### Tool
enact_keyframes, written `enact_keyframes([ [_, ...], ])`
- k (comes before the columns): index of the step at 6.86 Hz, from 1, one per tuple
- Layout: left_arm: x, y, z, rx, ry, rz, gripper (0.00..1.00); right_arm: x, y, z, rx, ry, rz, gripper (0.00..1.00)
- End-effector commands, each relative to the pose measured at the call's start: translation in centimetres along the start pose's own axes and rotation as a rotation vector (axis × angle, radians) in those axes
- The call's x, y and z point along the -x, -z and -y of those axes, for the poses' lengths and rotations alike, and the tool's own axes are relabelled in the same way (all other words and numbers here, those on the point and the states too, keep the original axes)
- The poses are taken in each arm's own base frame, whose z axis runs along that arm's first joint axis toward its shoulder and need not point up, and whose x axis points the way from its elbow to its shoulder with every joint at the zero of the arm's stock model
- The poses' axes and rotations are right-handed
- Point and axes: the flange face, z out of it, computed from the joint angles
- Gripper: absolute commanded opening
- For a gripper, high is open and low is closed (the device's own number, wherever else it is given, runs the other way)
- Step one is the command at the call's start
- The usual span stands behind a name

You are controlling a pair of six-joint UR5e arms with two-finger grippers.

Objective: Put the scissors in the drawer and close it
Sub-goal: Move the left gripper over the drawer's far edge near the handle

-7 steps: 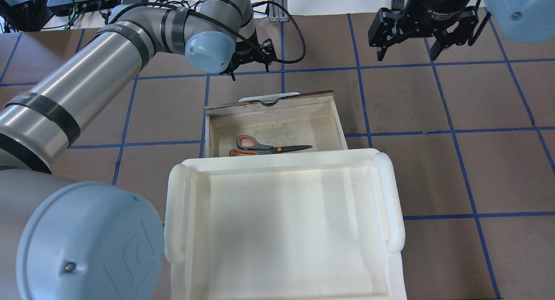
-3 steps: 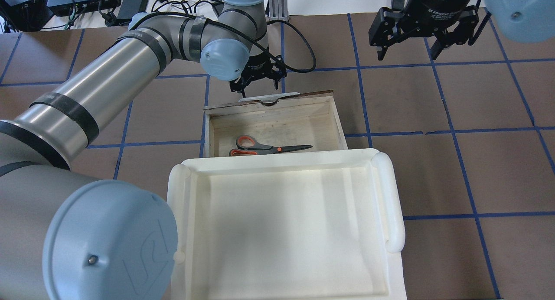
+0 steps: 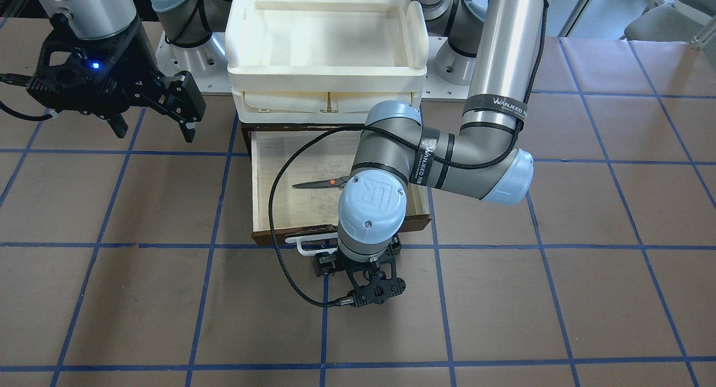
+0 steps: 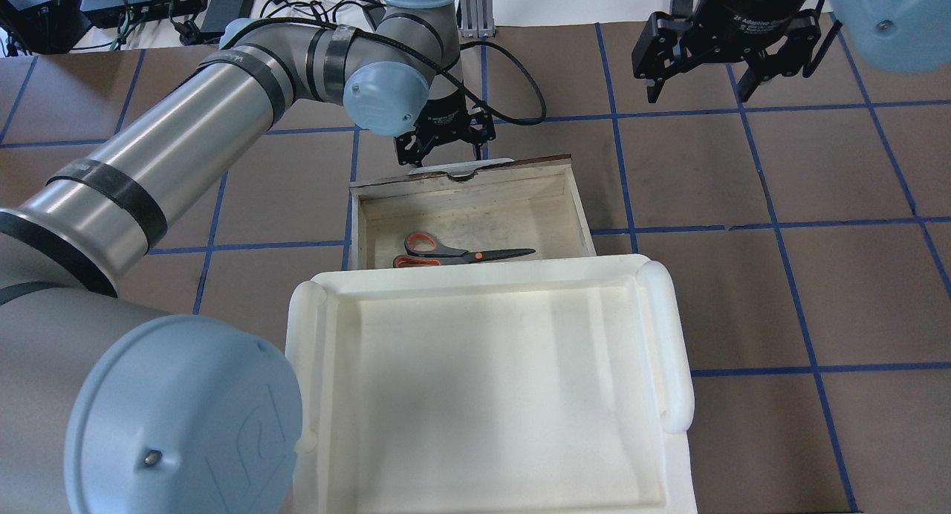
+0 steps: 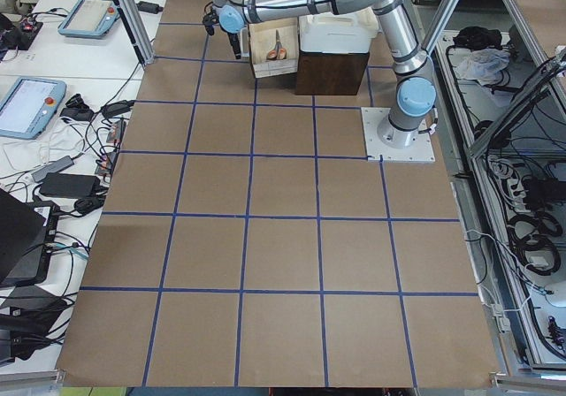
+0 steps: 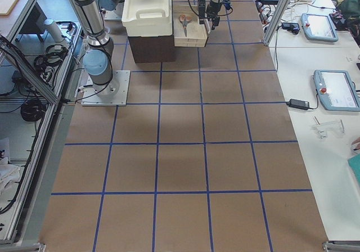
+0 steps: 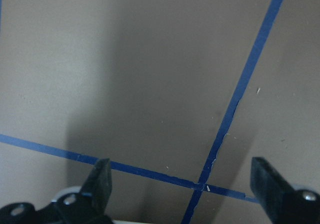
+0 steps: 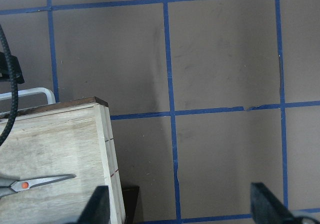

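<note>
Drawer (image 4: 475, 202) is sitting pulled out on the big brown table (image 4: 743, 291) with the blue tape grid, its back end tucking under the cream tray stack (image 4: 672, 350). That stack is resting on a dark brown cabinet (image 6: 149, 48), going by the side view. The left arm (image 4: 171, 150) is reaching across past the drawer's front, with a black cable looping off its wrist. The left gripper (image 7: 185, 181) is hanging just beyond the front panel, right by the white bar handle (image 4: 453, 163), pointing down at the table. Its jaws are spread wide and gripping nothing, though I can't tell whether a finger is touching the handle. The right gripper (image 4: 698, 90) is hovering well off to the robot's right, also gaping with nothing in it. The scissors (image 4: 461, 255) are lying flat inside the drawer, closed, close to the tray stack's edge, orange-looped handles toward the robot's left and blades pointing right.
</note>
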Motion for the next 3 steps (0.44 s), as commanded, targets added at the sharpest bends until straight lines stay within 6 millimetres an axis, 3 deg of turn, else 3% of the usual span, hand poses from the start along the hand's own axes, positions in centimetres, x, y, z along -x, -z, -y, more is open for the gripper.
enact_keyframes([
  [1, 0.35, -0.28, -0.64, 0.050, 0.001, 0.028, 1.00, 0.00, 0.00, 0.00, 0.000, 0.000, 0.000, 1.00],
  [3, 0.54, -0.47, -0.96, 0.077, 0.002, 0.043, 1.00, -0.08, 0.00, 0.03, 0.000, -0.002, -0.001, 1.00],
])
